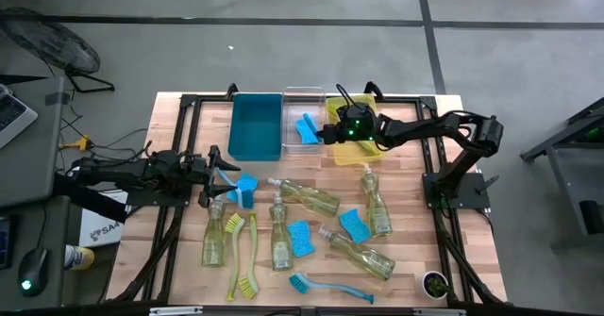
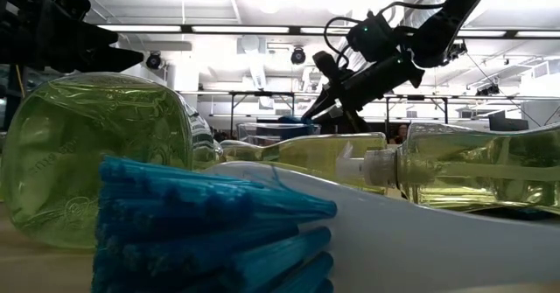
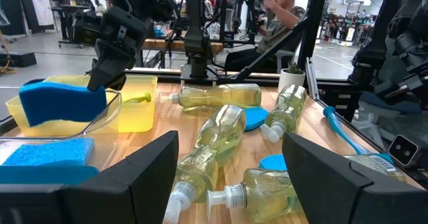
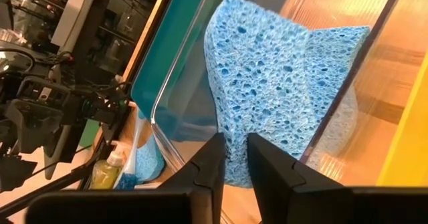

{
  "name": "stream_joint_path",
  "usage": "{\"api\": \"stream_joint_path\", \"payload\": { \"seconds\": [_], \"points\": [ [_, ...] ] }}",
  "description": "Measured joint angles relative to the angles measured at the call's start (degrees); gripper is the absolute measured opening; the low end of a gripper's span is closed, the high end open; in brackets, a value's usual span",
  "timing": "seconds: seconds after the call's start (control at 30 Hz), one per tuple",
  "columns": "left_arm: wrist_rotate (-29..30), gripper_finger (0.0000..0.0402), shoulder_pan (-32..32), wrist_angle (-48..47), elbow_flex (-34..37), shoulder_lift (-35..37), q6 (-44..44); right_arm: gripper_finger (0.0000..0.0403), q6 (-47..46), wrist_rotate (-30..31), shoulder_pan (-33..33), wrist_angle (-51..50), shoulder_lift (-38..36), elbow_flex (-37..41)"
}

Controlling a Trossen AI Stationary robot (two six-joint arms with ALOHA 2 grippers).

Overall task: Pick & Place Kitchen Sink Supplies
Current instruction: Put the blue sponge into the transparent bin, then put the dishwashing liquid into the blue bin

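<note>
Right end effector (image 1: 326,133) nearly closed, arm outstretched; left end effector (image 1: 224,176) open, arm raised.

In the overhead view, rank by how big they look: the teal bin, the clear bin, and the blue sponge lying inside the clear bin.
1. Teal bin, largest.
2. Clear bin, narrower than the teal one.
3. Blue sponge, clearly smallest.
All lie at table level, so nearness barely skews this.

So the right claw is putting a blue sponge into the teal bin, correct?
Not the teal bin. The right claw is setting the blue sponge into the clear bin, which sits between the teal bin and the yellow bin. The high view shows this.
</note>
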State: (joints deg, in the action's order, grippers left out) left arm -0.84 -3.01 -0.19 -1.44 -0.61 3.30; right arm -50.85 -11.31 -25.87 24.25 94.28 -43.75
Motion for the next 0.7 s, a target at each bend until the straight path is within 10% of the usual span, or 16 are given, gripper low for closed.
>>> {"api": "stream_joint_path", "payload": {
  "seconds": [0.7],
  "points": [
    [0.0, 0.0264, 0.0, 0.0, 0.0, 0.0, 0.0, 0.0085, 6.4, -0.9, -0.3, 0.9, 0.0, 0.0]
  ]
}}
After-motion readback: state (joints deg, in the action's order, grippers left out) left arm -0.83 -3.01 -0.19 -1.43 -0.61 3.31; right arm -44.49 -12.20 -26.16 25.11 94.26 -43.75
